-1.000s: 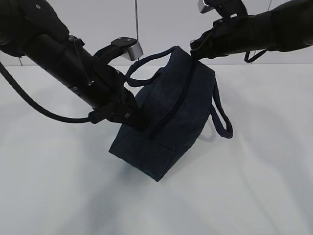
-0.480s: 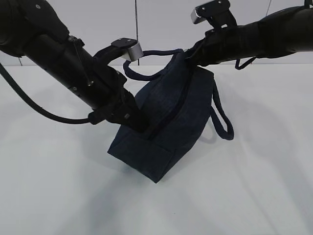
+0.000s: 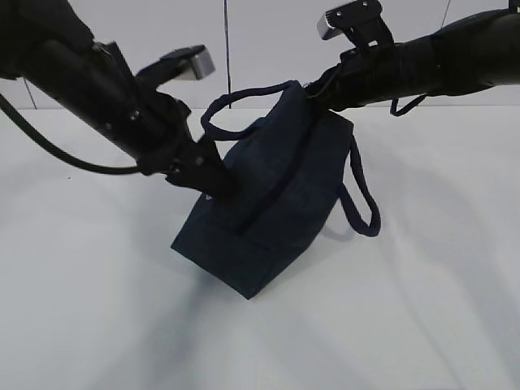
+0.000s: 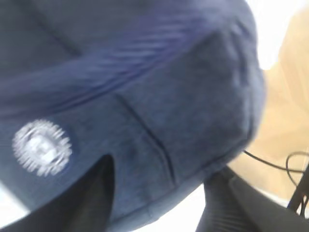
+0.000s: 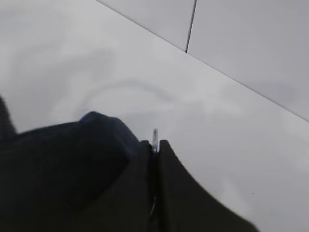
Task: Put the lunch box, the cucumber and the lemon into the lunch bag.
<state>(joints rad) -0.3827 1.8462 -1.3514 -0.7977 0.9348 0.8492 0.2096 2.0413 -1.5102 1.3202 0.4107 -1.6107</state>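
Your right claw (image 5: pixel 155 145) pinches shut on the lunch bag (image 3: pixel 276 203) zipper end; left claw (image 3: pixel 213 180), opening, pulls away from its near end, zipper running between.

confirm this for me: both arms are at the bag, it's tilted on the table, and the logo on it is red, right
Not quite: the logo is white, not red, as the left wrist view shows, though blurred. The rest holds: in the exterior view the left gripper and the right gripper are both at the bag, which sits tilted on the table.
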